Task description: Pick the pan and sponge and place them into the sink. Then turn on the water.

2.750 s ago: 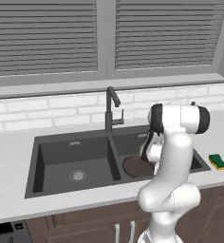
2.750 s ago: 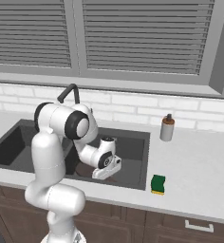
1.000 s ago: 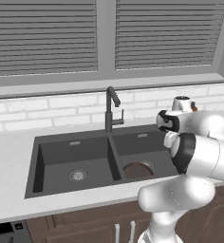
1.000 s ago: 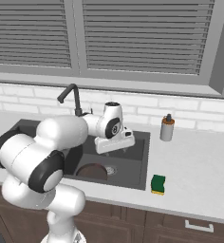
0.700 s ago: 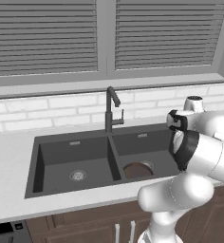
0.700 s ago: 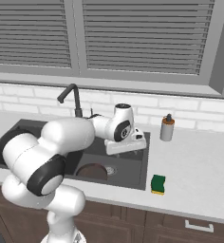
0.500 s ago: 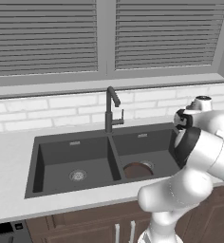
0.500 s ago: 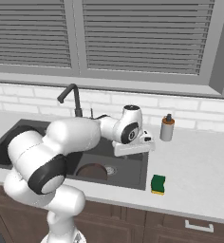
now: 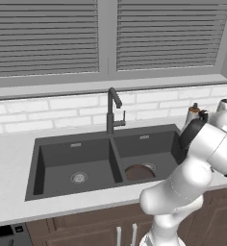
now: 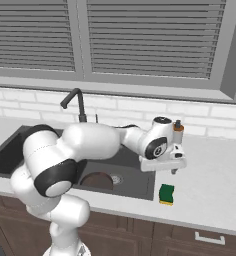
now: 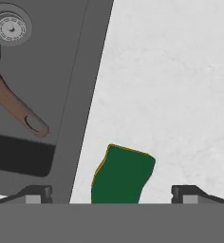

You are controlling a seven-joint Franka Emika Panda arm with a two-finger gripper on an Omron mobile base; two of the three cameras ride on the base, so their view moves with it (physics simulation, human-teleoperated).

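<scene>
The white arm's two-finger hand (image 10: 174,169) hangs above the pale speckled stone surface (image 10: 215,190), its jaws spread wide with nothing between them; in the hand view its two dark fingertips (image 11: 190,193) stand far apart at the bottom edge. Just below and a little in front of the hand lies the small rectangular sponge with a green top and yellow layer (image 10: 166,194), flat on the surface and clear of the fingers; in the hand view the sponge (image 11: 122,174) sits between the two tips, slightly nearer the right one, untouched. To the hand's left, just beside the sponge, runs the rim of the large dark grey double-basin sink (image 10: 145,192); the small round shallow pan with a dark brown inside (image 10: 96,181) rests on the floor of the basin nearer the hand, beside that basin's round metal drain (image 10: 116,178); its brown handle (image 11: 19,111) reaches toward the sink wall on the hand's side. Behind the sink, well to the hand's left, rises the tall dark gooseneck faucet (image 10: 75,102). Close behind the hand, partly hidden by the wrist, stands a white bottle with a brown cap (image 10: 178,129).
</scene>
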